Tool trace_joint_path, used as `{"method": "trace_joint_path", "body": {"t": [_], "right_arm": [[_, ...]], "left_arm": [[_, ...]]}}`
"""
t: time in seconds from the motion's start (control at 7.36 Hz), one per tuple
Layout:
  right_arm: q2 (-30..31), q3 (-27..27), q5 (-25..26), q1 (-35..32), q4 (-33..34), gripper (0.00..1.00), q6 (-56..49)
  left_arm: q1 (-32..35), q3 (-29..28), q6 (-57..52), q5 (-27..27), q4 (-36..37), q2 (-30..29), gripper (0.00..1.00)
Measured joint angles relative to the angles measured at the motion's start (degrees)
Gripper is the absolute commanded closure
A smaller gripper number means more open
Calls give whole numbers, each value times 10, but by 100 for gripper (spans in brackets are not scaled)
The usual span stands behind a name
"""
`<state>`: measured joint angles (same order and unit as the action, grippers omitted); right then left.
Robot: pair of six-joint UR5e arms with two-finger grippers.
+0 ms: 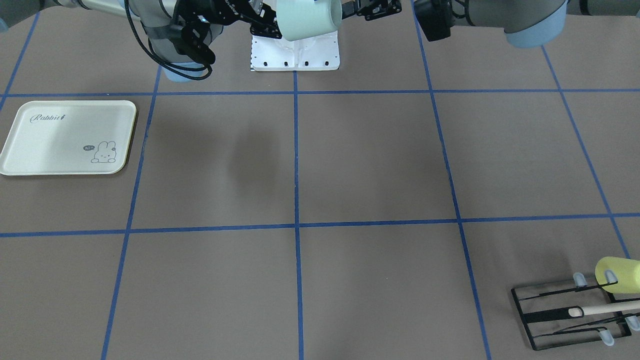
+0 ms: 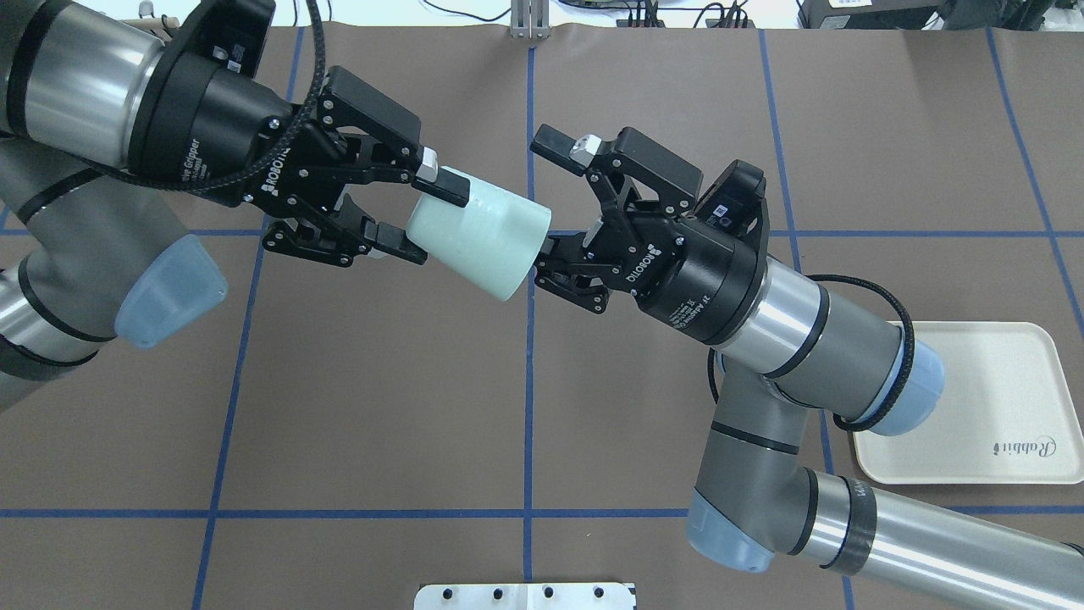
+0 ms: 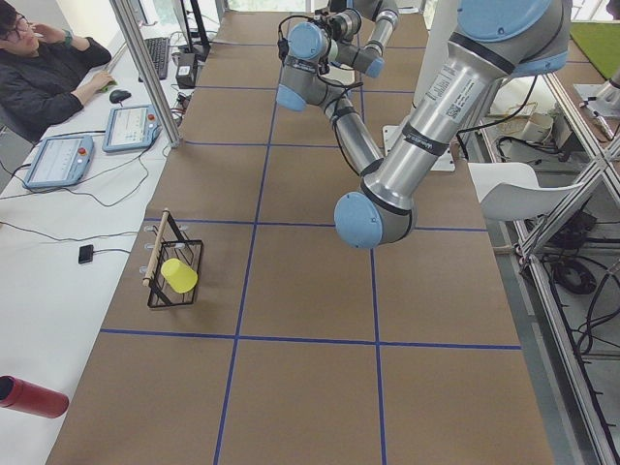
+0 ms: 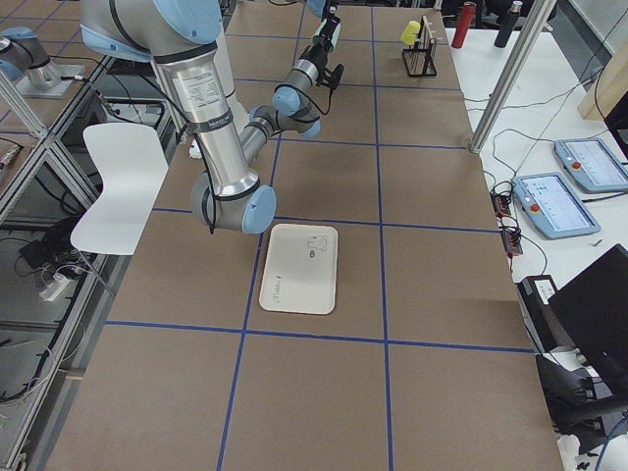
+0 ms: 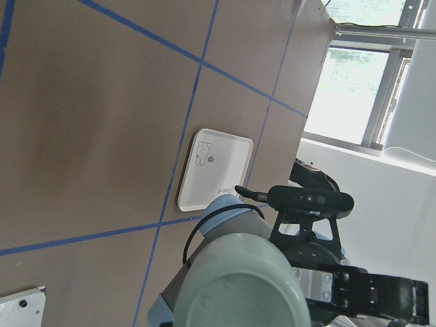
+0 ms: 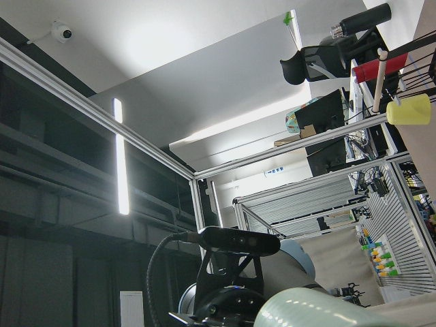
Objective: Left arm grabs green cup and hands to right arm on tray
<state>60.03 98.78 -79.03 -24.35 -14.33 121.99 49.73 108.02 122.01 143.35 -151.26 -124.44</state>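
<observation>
The pale green cup (image 2: 478, 241) is held on its side in the air above the table's middle. My left gripper (image 2: 428, 219) is shut on the cup's narrow base end, one finger on each side. My right gripper (image 2: 549, 202) is open at the cup's wide mouth end: the lower finger is close to the rim and the upper finger stands clear of it. The cup also shows in the front view (image 1: 307, 20), the left wrist view (image 5: 238, 286) and the right wrist view (image 6: 313, 310). The cream Rabbit tray (image 2: 999, 398) lies bare on the right arm's side (image 1: 50, 145).
A black wire rack (image 1: 570, 312) holding a pale yellow cup (image 1: 617, 275) and a wooden stick stands at the table's far corner on the left arm's side. A white mounting plate (image 1: 295, 52) sits by the robot base. An operator (image 3: 39, 68) sits beside the table.
</observation>
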Motion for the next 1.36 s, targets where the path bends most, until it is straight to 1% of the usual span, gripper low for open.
{"method": "trace_joint_path", "body": {"t": [0.14, 0.27, 0.41, 0.54, 0.68, 0.82, 0.95, 1.09, 1.36], "right_arm": [[0, 0, -1, 0, 0, 51, 0], [0, 0, -1, 0, 0, 56, -2], [1, 0, -1, 0, 0, 56, -3], [2, 0, -2, 0, 0, 60, -5], [2, 0, -2, 1, 0, 69, -6], [2, 0, -2, 1, 0, 84, -7], [3, 0, -2, 1, 0, 100, -7], [4, 0, -3, 2, -1, 100, -7], [6, 0, -2, 2, -1, 100, -7]], "left_arm": [[0, 0, 0, 0, 0, 0, 71], [-1, 0, 0, 0, 0, -1, 71], [-1, 0, 0, 0, 0, -1, 68], [-1, 0, 0, 0, 0, -2, 67], [-1, 0, 0, 0, 0, -2, 64], [-1, 0, 1, 0, 0, -2, 59], [-1, 0, 1, 0, 0, -3, 43], [-1, 0, 1, 0, 0, -4, 0], [-1, 0, 7, -5, 1, -7, 0]]}}
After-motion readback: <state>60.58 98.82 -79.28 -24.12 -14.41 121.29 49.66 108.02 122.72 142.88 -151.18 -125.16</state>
